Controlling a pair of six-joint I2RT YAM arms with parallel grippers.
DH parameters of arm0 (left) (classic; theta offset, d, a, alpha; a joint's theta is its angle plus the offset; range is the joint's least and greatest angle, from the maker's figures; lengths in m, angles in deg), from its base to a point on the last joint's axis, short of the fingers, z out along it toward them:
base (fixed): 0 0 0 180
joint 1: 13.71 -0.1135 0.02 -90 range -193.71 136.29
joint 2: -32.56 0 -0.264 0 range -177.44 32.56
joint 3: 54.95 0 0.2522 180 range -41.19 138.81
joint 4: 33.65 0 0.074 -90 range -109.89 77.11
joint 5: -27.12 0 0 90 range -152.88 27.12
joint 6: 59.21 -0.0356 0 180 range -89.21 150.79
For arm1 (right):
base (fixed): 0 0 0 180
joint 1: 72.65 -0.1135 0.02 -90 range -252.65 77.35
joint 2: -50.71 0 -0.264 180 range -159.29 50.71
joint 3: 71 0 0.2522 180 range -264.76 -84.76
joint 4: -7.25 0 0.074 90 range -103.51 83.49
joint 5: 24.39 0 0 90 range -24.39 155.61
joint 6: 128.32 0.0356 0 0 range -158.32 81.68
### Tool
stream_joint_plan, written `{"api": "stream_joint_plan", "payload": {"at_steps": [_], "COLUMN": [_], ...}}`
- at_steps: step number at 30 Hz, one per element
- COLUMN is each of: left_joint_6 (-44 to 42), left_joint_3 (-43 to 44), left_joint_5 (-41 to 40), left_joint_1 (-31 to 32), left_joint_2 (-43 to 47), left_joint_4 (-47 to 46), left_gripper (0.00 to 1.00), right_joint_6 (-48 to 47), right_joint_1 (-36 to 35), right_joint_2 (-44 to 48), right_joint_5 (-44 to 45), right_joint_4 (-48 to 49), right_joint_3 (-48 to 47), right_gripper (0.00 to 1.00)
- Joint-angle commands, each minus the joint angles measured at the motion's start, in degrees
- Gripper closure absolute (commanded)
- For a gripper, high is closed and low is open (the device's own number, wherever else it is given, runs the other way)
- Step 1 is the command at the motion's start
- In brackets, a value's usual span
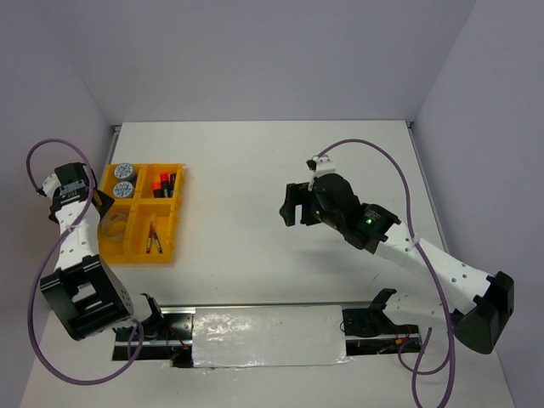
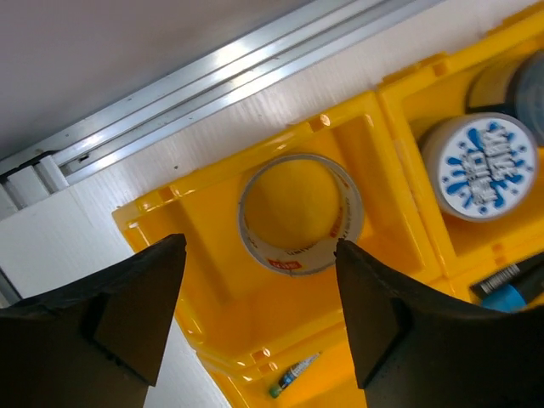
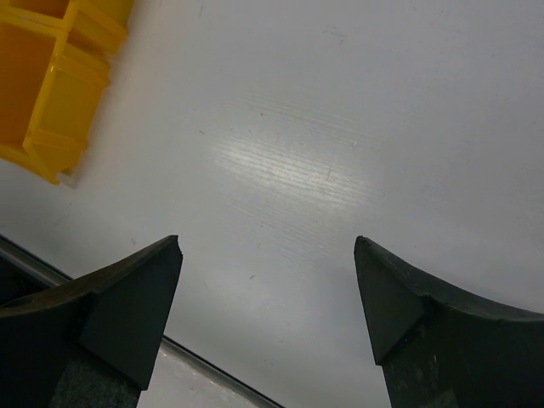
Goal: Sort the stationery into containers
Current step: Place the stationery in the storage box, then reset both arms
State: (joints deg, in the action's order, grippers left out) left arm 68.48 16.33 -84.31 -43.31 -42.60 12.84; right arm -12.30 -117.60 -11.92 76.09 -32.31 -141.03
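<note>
The left jaws stand wide apart and hold nothing. In the left wrist view their two dark tips frame the tape ring (image 2: 297, 260), which lies flat below them in a compartment of the yellow tray (image 2: 357, 127), apart from both tips. In the top view this is the tray's near-left compartment, and the ring (image 1: 113, 226) shows there as a pale circle just beside the left arm (image 1: 75, 223). The far-left compartment holds the two rolls (image 1: 124, 180), side by side with their blue-white faces up. One of them (image 2: 481, 167) shows plainly in the left wrist view, and the other is cut off by the picture's edge. The far-right compartment holds the highlighters (image 1: 164, 184), black with orange-red ends showing. A blue end (image 2: 512, 293) shows in the left wrist view, but their number is hard to tell. The thin pens (image 1: 152, 237) lie lengthwise in the near-right compartment, and one pen tip (image 2: 293, 374) peeks in at the bottom of the left wrist view. Beyond the tray in that view, a metal rail (image 2: 255, 59) runs along the edge of the table (image 1: 280, 170). The right jaws are also spread wide and empty, hovering over bare table well apart from the tray, of which only a corner (image 3: 51, 93) shows at the upper left of the right wrist view. The right arm (image 1: 425, 255) reaches from its base at the near right toward the middle of the table. A shiny sheet (image 1: 268, 336) lies between the two bases at the near edge.
</note>
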Motion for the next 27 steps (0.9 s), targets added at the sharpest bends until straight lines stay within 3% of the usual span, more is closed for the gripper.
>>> {"api": "stream_joint_plan", "payload": {"at_steps": [1, 3, 4, 7, 11, 15, 18, 22, 23, 27], "left_joint_6": [-2.87, -4.46, -6.56, -11.12, -14.49, -17.29, -17.56, -13.45, -12.91, -14.66], "left_joint_3": [0.32, 0.75, 1.71, 3.92, 2.69, 2.07, 4.95, 10.42, 9.55, 7.87], "left_joint_5": [4.8, 6.83, 7.54, 8.33, 9.22, 9.47, 11.4, 7.39, 7.19, 12.29], "left_joint_1": [0.94, 6.53, 8.93, 18.25, 25.55, 25.74, 26.44, 29.16, 32.12, 32.95], "left_joint_2": [4.39, 8.08, 10.7, 17.02, 28.46, 43.47, 51.13, 55.2, 55.99, 59.25], "left_joint_4": [-1.96, -2.49, -2.24, 2.59, 12.76, 19.89, 24.2, 32.81, 32.66, 31.07], "left_gripper": [0.15, 0.1, 0.01, 0.01, 0.01, 0.01, 0.01, 0.01, 0.01, 0.01], "right_joint_6": [-1.15, -1.85, -2.2, -3.26, -3.69, -3.43, -4.84, -6.07, -6.24, -8.09], "right_joint_1": [0.21, 0.21, 0.13, 0.04, -0.49, -0.93, -0.93, -0.84, -0.58, 2.84], "right_joint_2": [1.46, 2.86, 3.56, 8.91, 14.72, 20.25, 29.28, 36.85, 37.92, 41.45], "right_joint_5": [0.33, 2.69, 3.66, 9.1, 18.42, 21.6, 20.9, 17.13, 15.9, 13.96], "right_joint_4": [0.49, -1.17, -2.14, -6.7, -16.7, -26.92, -31.67, -38.7, -41.15, -46.52], "right_joint_3": [-3.05, -3.49, -3.67, -4.46, -7.0, -12.71, -17.8, -24.13, -25.11, -27.57], "right_gripper": [0.11, 0.11, 0.11, 0.0, 0.0, 0.0, 0.0, 0.0, 0.0, 0.0]}}
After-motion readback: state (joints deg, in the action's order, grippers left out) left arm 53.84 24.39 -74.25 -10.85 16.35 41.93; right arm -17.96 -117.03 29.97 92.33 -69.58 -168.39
